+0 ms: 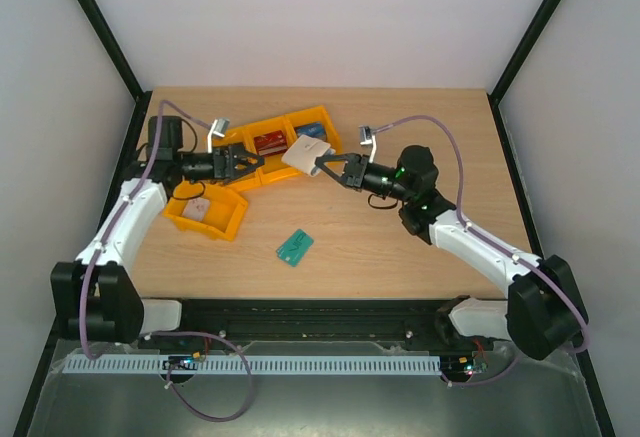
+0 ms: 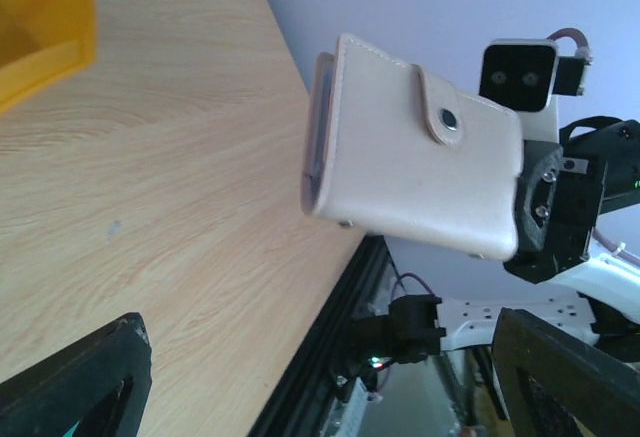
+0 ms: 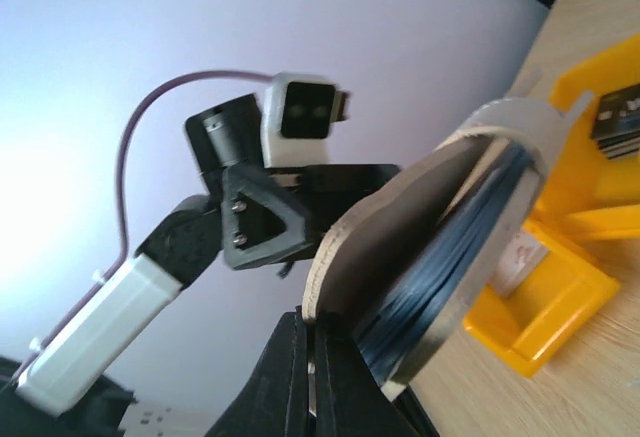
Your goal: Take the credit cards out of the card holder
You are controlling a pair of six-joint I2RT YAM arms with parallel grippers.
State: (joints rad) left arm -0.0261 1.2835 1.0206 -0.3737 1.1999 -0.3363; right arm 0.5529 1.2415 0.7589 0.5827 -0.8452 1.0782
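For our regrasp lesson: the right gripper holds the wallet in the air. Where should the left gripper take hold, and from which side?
Likely the wallet's free edge, opposite the right gripper. The left gripper, open, should come from its own side and pinch across the thin thickness: that end is unobstructed, and the snap tab is left clear.

One card holder [image 1: 303, 154], one stack of red cards [image 1: 270, 142], one green card [image 1: 294, 247]

A divided yellow bin [image 1: 322, 117] sits on the wooden table [image 1: 420, 257], with a smaller yellow bin [image 1: 228, 219] just beside it. A small green flat object [image 1: 294, 247] lies apart.
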